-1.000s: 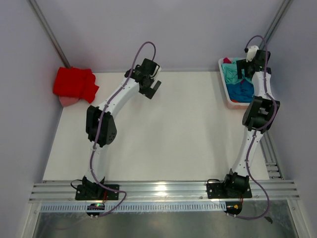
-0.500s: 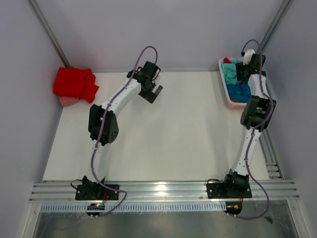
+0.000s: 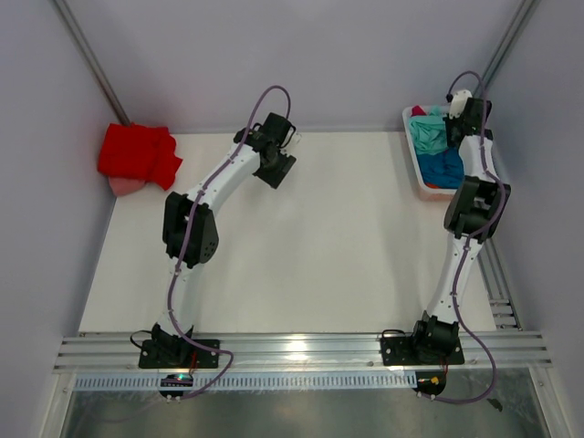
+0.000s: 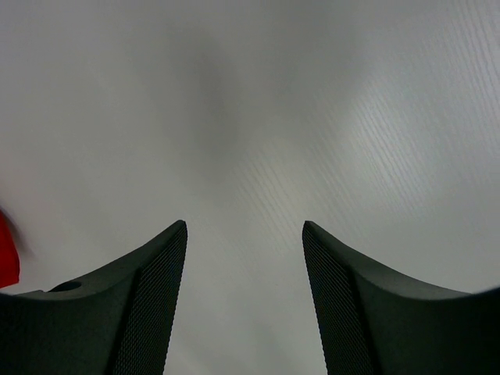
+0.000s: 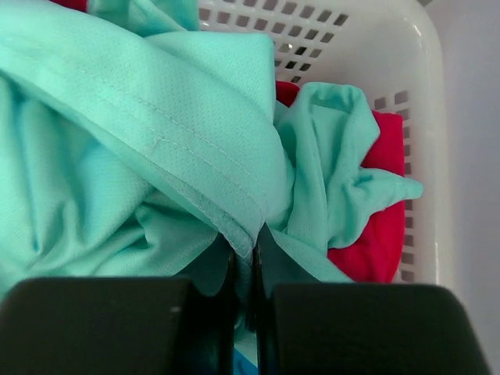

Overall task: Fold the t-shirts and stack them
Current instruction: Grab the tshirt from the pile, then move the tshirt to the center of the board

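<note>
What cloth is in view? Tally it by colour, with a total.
bright red t-shirt, far-left corner: 1
pink cloth under it: 1
mint-teal t-shirt, in the basket: 1
blue t-shirt, basket: 1
crimson cloth, basket: 1
Total: 5 in view; the basket may hide more.

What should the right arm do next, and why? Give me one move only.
Probably lift the right gripper straight up, drawing the mint shirt out of the basket. Its jaws are shut on a fold of that shirt, whose bulk lies in the basket, partly over red cloth. The left gripper hangs open above the table, holding nothing.
</note>
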